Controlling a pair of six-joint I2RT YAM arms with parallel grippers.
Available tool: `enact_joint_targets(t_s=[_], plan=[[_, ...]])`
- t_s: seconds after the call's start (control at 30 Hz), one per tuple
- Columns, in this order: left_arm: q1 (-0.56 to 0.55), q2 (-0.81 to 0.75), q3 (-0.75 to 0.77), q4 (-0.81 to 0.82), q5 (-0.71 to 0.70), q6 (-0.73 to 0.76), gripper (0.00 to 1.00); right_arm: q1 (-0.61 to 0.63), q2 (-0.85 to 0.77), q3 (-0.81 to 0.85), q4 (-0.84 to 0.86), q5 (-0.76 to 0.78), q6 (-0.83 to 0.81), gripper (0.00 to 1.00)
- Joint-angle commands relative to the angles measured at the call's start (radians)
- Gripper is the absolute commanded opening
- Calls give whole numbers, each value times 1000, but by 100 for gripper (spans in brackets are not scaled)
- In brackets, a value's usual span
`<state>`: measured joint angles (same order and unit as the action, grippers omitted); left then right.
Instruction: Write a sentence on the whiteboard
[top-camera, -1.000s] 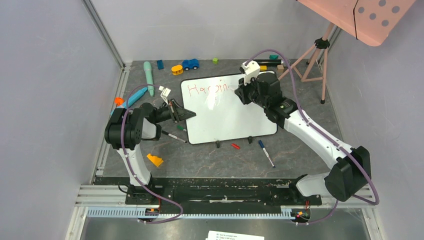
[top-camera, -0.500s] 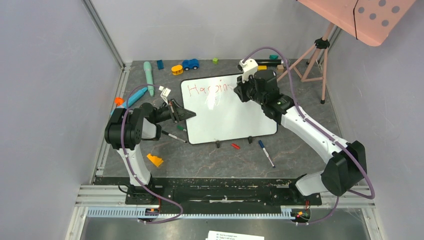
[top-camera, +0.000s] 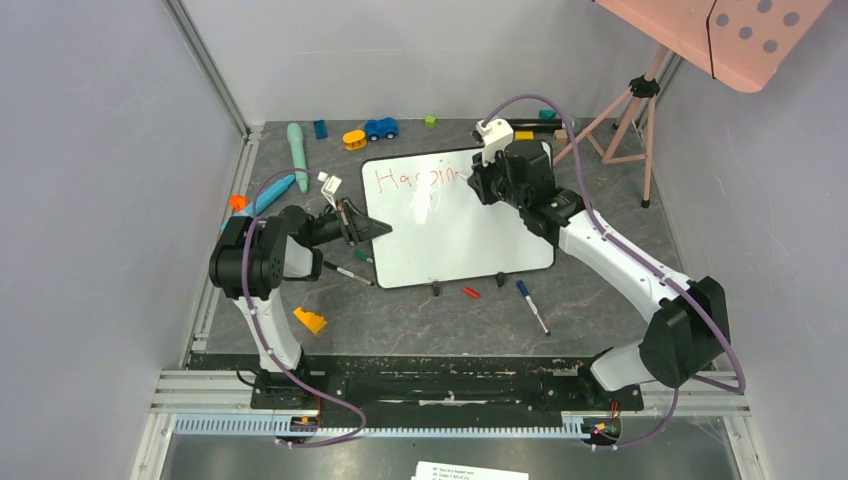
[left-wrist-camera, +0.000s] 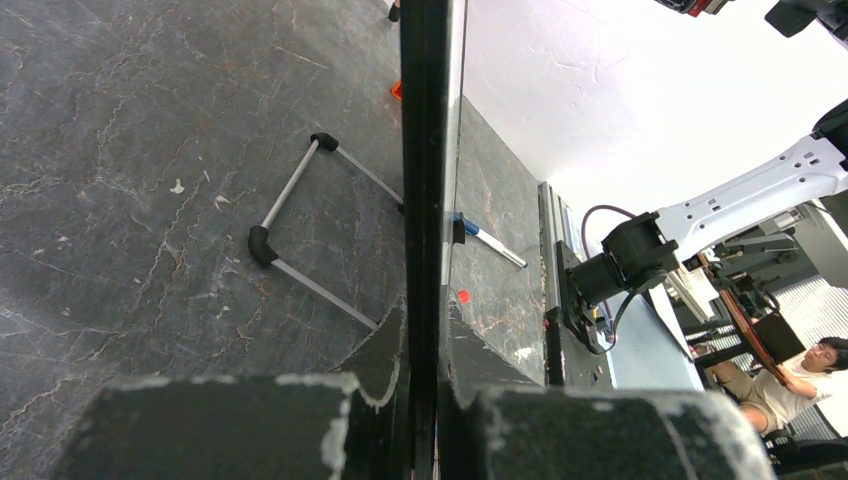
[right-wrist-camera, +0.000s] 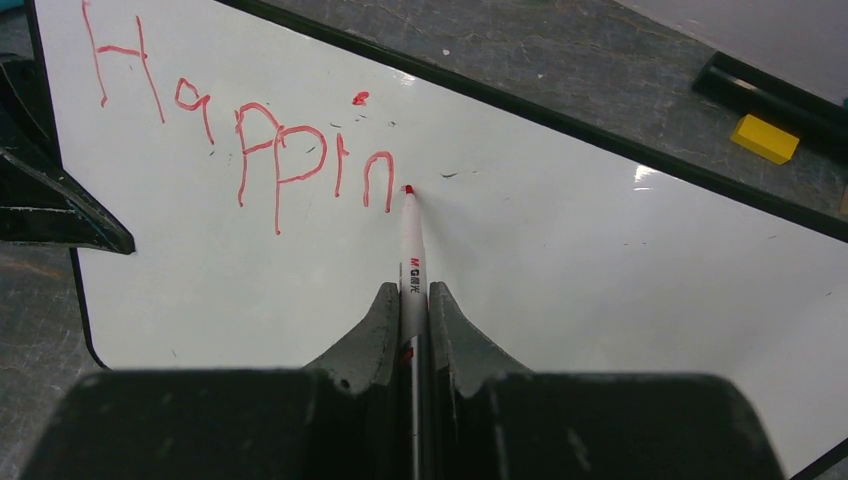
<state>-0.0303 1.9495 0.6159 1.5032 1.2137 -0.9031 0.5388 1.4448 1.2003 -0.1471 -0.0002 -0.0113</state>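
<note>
Whiteboard (top-camera: 450, 235) lies in the middle of the dark table (top-camera: 400, 320), its long near edge toward my arms. In its far left corner I read the red writing (right-wrist-camera: 278, 160), "Happin" so far (the dot of the i sits a little high). My right gripper (right-wrist-camera: 412, 292) is clamped tight on a red marker (right-wrist-camera: 411, 240), whose tip touches the board just right of the n. My left gripper (left-wrist-camera: 425, 345) is pinched narrow on the board's left rim. A blue-capped pen (top-camera: 532, 305) lies just beyond the near edge.
</note>
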Motion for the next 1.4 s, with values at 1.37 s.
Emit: enact_joint_targets(t_s=[1.37], plan=[[-10,-9,-7,54,15,90,2,-31,25,50,2,-49,-7,0]])
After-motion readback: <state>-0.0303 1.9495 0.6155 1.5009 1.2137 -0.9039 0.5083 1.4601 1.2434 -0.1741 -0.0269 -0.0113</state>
